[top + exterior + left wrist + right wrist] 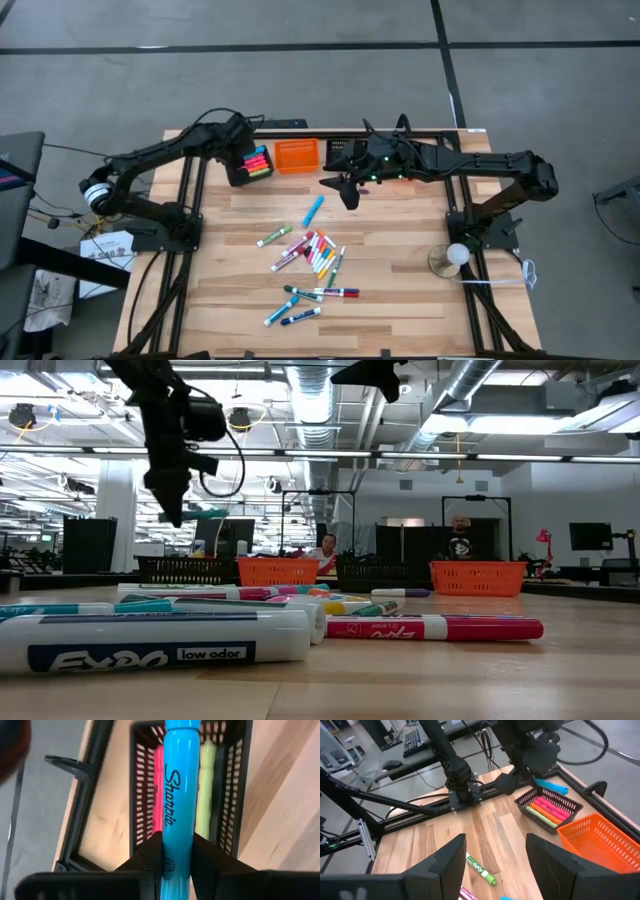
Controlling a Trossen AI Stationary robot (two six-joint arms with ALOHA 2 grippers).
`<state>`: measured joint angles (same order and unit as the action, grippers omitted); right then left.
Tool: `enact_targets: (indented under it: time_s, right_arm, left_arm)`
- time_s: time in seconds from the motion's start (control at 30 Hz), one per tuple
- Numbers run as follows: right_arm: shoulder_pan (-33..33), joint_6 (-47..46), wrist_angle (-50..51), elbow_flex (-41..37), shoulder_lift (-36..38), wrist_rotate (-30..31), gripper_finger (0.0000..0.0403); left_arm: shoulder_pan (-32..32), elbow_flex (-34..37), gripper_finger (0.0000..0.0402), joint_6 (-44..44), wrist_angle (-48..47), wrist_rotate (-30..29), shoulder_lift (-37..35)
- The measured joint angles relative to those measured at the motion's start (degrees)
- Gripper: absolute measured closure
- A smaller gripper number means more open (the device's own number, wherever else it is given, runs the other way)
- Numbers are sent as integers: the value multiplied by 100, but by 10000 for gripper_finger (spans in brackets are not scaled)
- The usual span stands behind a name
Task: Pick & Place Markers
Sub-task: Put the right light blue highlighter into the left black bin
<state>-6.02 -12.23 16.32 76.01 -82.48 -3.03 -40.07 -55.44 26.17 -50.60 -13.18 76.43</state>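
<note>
Your left gripper (176,865) is pinching a blue highlighter (179,790) by its lower end and holding it right over the black basket (247,170) at the table's far-left corner, w/ pink, orange and yellow markers already lying inside. In the right wrist view the blue highlighter (550,785) sits tilted above the basket rim, not yet in.

Risks from here:
- Grip is near one end, so most of the barrel sticks out past the fingers. If you let go while it's angled, the long end could catch the mesh wall and tip out onto the table or off the back edge.
- Basket is light and near the frame rail; if you push down w/ the marker you could shove or tilt it and spill what's in there.
- Come down too low and the fingers could snag the mesh.

Your right gripper (350,190) hangs above the middle of the table, fingers spread w/ nothing between them, beside the orange basket (296,156). The loose pile of markers (315,255) lies below it, nearer the front edge, plus one blue marker (314,210) lying apart. The pile is dense and crossed; if you drop straight in you could pinch two at once or scatter them, some rolling toward the edge. Also watch the two arms near the baskets, since they're close there.
</note>
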Motion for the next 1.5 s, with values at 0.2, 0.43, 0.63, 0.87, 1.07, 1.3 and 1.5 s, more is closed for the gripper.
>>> enact_targets:
  time_s: [0.2,0.43,0.63,0.87,1.07,1.3,1.5]
  right_arm:
    - [2,11,0,0,0,0,209]
    - [2,14,0,0,-2,0,205]
    - [4,20,0,-2,-2,0,206]
    - [4,20,0,-2,-2,-4,209]
    - [2,20,0,-2,-2,-4,211]
    - [2,20,0,-2,-2,-7,211]
    - [2,18,0,-4,-2,-11,209]
  left_arm:
    - [-37,0,336,212,5,-9,428]
    - [-367,0,336,212,133,107,1122]
    - [-691,0,336,382,551,443,1414]
    - [-844,0,336,789,574,469,1494]
    - [-887,0,336,813,606,615,1496]
    - [-910,0,336,852,609,653,1496]
    - [-923,0,322,852,604,640,1496]
